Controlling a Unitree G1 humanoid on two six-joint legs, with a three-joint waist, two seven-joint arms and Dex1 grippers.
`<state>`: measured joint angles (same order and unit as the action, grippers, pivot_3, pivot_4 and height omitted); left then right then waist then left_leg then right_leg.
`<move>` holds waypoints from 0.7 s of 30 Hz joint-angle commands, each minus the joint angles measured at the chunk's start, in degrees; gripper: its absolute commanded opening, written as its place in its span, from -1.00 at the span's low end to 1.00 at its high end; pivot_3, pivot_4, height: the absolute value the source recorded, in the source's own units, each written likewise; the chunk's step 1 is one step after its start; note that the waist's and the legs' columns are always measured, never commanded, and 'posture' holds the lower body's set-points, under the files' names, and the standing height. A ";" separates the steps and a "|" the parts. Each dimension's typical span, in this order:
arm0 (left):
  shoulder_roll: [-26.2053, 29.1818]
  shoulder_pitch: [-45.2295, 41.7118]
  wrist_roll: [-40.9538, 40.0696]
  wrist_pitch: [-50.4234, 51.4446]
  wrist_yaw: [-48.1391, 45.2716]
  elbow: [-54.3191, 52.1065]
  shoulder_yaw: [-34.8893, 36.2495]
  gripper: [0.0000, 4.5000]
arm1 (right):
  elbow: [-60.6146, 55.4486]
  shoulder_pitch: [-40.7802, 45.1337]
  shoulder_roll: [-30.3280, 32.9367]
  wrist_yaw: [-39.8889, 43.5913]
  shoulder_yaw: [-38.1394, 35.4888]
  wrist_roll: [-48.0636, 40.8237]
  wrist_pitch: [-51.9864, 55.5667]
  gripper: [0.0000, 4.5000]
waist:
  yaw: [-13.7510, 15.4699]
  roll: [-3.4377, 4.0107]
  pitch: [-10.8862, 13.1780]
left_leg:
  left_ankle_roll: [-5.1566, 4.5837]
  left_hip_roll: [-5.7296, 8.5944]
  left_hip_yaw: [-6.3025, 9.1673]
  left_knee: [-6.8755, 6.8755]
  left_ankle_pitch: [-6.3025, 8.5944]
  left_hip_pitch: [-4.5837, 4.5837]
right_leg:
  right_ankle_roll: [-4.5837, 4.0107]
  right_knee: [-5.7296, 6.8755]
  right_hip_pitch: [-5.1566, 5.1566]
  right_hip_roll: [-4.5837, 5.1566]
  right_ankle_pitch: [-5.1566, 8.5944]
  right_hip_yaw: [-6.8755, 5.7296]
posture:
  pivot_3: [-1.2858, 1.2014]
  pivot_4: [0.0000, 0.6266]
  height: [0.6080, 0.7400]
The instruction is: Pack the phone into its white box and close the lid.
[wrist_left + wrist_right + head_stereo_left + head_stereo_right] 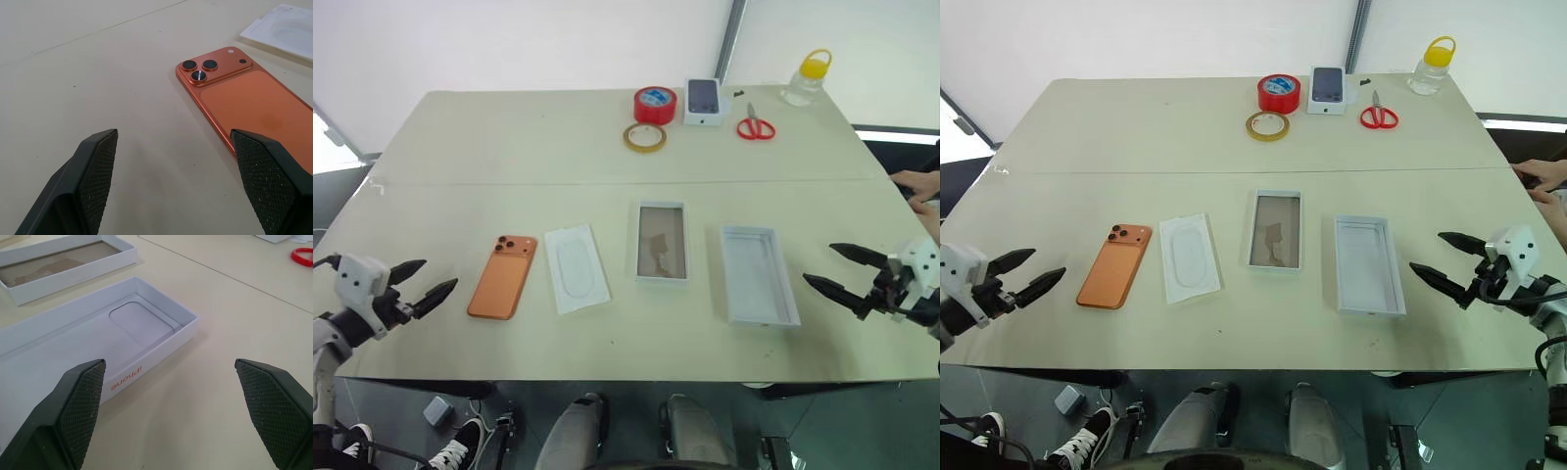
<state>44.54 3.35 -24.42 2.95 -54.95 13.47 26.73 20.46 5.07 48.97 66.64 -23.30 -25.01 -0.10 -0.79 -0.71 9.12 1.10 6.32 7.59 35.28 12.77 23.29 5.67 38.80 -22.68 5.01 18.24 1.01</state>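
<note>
Phone (503, 276) lies flat (back up); left end effector (423, 284) and right end effector (837, 269) gape apart.

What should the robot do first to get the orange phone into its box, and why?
Probably move the open left hand over to the phone and grasp it. The phone lies flat on the table nearest that hand, untouched, and the white box sits empty further right, past the embossed sheet.
</note>
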 commanded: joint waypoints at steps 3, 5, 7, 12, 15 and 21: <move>-0.23 -3.40 -5.46 12.34 4.85 -9.83 -0.32 0.71 | -8.02 6.02 -0.97 -5.69 3.19 0.82 4.27 0.96 | -0.29 0.00 0.00 | 0.00 -0.01 0.00 0.00 0.00 0.00 | 0.00 0.00 -0.01 -0.01 0.00 0.00 | 0.03 -0.52 1.00; -1.84 -5.08 -6.14 17.58 9.42 -14.74 -2.00 0.71 | -11.81 7.75 -2.63 -7.41 5.94 1.33 5.63 0.96 | -0.30 0.00 0.00 | 0.00 -0.03 0.00 0.01 0.00 0.00 | -0.03 0.02 -0.03 -0.02 -0.03 0.00 | 0.03 -0.52 1.00; -3.81 -6.29 -7.16 23.16 13.46 -19.38 -3.92 0.71 | -15.41 8.80 -4.70 -9.60 8.51 2.42 6.49 0.96 | -0.14 0.00 0.00 | 0.01 -0.04 0.01 0.01 -0.01 0.00 | -0.03 0.02 -0.03 -0.03 -0.03 -0.01 | 0.03 -0.52 1.00; -7.56 -7.71 -10.67 36.73 20.46 -31.43 -10.54 0.71 | -20.41 12.88 -9.39 -13.06 14.50 4.38 8.40 0.96 | -0.05 -0.02 0.01 | 0.03 -0.01 0.00 0.04 -0.02 0.08 | -0.01 -0.03 -0.07 -0.03 -0.03 0.00 | 0.03 -0.52 1.00; -7.47 -7.93 -14.06 42.34 20.68 -35.21 -11.68 0.71 | -19.29 14.71 -10.40 -13.97 14.96 4.02 9.08 0.96 | -0.01 -0.02 0.01 | 0.04 0.00 0.00 0.08 -0.02 0.07 | -0.02 0.01 -0.06 -0.04 -0.05 0.00 | 0.03 -0.52 1.00; -15.91 -12.69 -24.55 57.73 32.29 -33.92 -8.98 0.71 | -17.05 13.94 -10.71 -12.59 16.29 5.27 6.42 0.96 | 0.11 -0.04 0.02 | 0.03 0.00 0.01 0.11 -0.02 0.05 | -0.01 0.00 -0.01 -0.06 -0.04 -0.01 | 0.03 -0.52 1.00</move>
<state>29.60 -8.95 -46.13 57.56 -26.05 -18.90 16.87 3.48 18.91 38.79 53.96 -6.79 -20.15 8.04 -0.69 -0.75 9.14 1.13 6.32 7.60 35.40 12.75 23.35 5.66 38.79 -22.69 4.95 18.19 1.00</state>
